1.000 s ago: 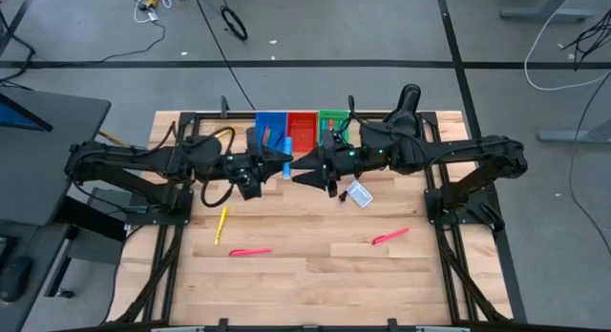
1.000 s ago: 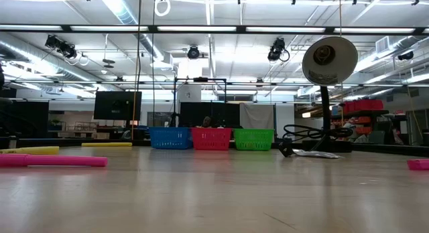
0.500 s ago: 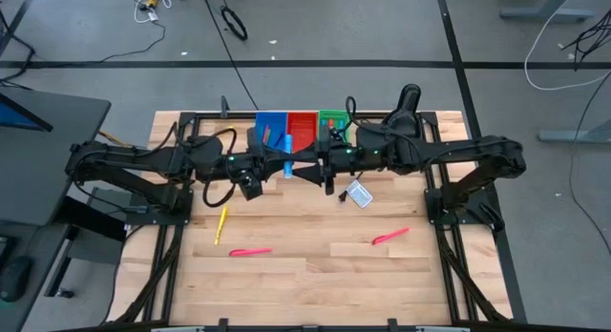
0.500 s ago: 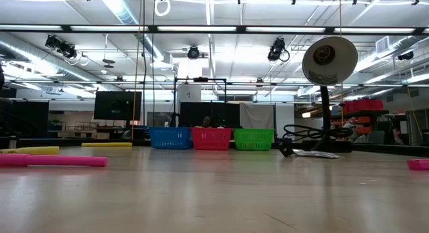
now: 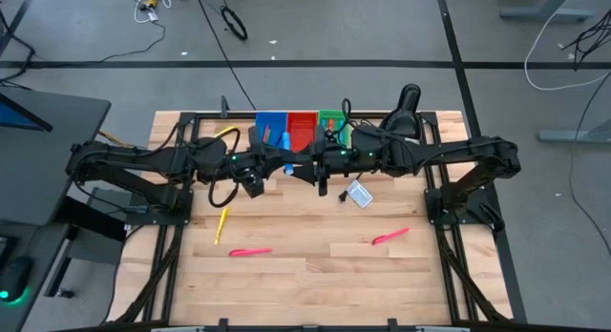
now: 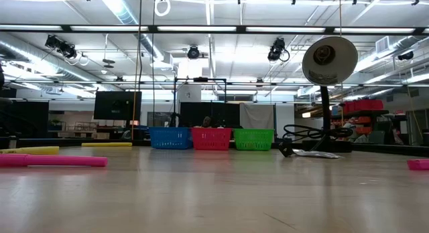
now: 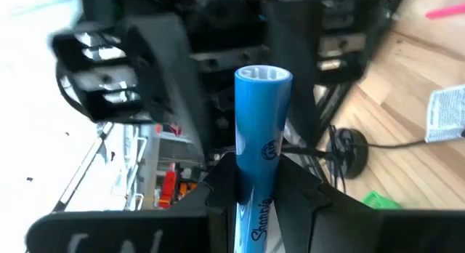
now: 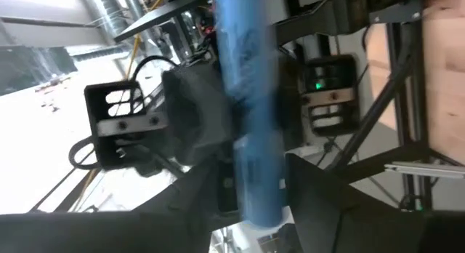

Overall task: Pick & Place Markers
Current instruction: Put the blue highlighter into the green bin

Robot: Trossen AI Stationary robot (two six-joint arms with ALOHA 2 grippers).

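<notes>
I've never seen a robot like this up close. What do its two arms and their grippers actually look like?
Both the left arm and the right arm are black, jointed, with black cables looping along them. A yellow cable shows on the left one. Small green lights glow near the wrists. Each gripper's fingers are dark, angular wedges.

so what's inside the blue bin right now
At least one thin, marker-like thing can be made out, though in the high view the blue bin is partly covered by the left arm, and the low view shows only its wall.

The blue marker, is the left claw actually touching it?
Touching. In the left wrist view the blue marker stands up between the left gripper's dark fingers, which press against both its sides.
</notes>
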